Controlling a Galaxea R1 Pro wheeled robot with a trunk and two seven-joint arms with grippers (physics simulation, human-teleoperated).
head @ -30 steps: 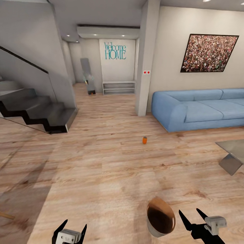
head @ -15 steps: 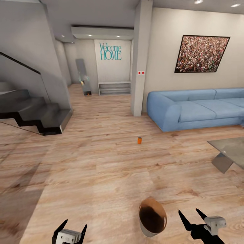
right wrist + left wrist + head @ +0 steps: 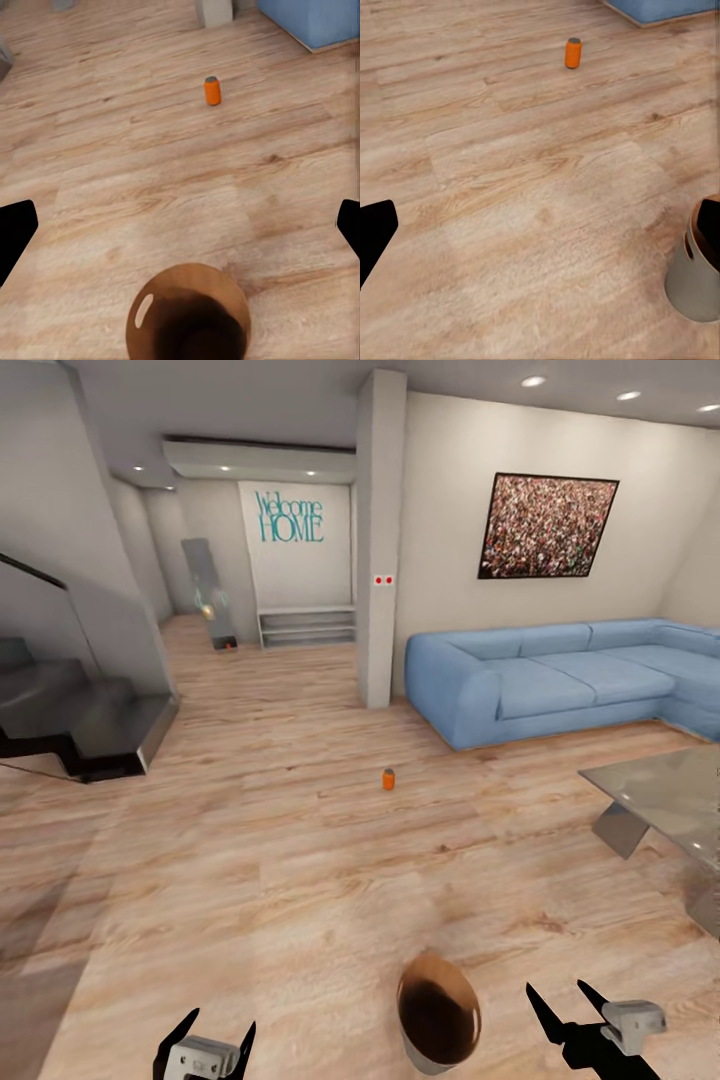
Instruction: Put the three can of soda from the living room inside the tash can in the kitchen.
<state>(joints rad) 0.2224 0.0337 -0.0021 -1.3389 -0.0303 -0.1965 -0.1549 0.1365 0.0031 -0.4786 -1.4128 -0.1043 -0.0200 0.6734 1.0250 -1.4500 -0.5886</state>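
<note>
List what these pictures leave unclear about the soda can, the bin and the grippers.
- Orange soda can: too small in the head view to read a label.
- Bin: its base is cut off by the head view's lower edge; its dark inside hides any contents.
- Low table: cut off at the right edge.
- Left gripper and right gripper: both open and empty.
</note>
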